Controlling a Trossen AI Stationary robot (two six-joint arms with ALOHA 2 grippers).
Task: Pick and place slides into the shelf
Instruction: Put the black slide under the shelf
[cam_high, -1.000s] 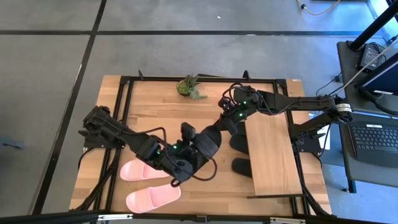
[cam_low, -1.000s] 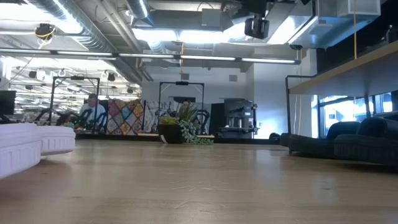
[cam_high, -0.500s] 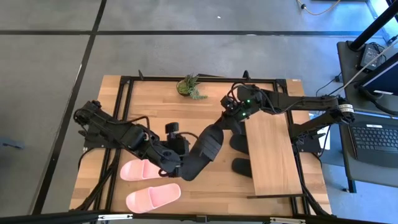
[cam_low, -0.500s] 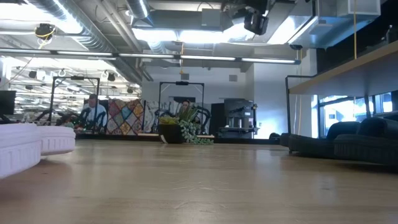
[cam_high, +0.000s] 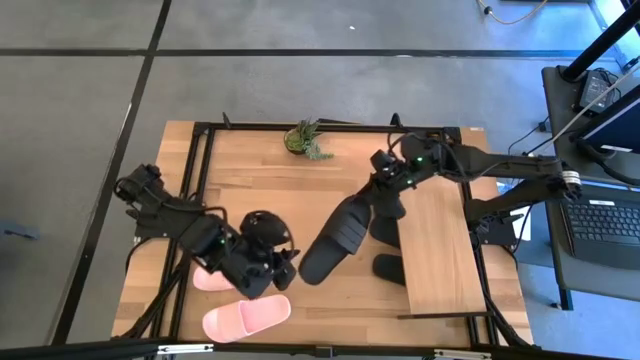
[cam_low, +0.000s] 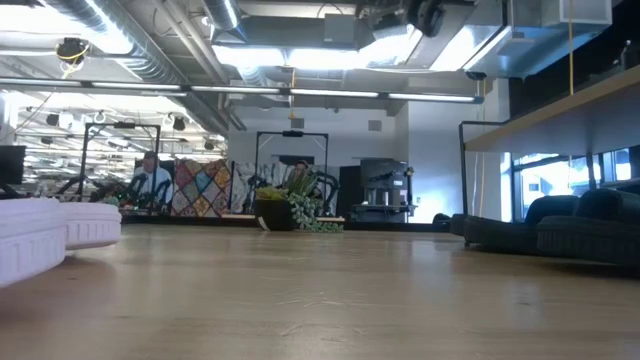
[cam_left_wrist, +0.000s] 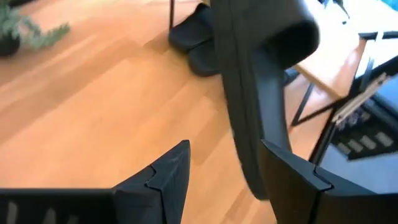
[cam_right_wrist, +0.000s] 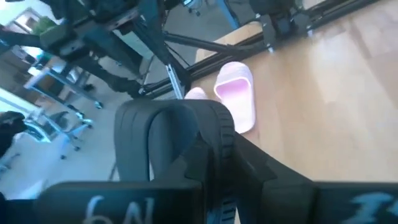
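Gripping a black slide (cam_high: 335, 238) by its toe end — right gripper (cam_high: 385, 190), raised beside the shelf (cam_high: 433, 245). Left gripper (cam_high: 283, 262) open, empty — over the pink slides (cam_high: 246, 316).

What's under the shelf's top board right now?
Two black slides poke out from under the shelf at its left edge: one beside the right gripper, one nearer the front. The board covers the rest, so I can't tell what else sits under it.

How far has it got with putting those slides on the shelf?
Two black slides already sit under the shelf. The right gripper holds a third black slide; the left gripper, jaws open, hangs over the two pink slides waiting on the table.
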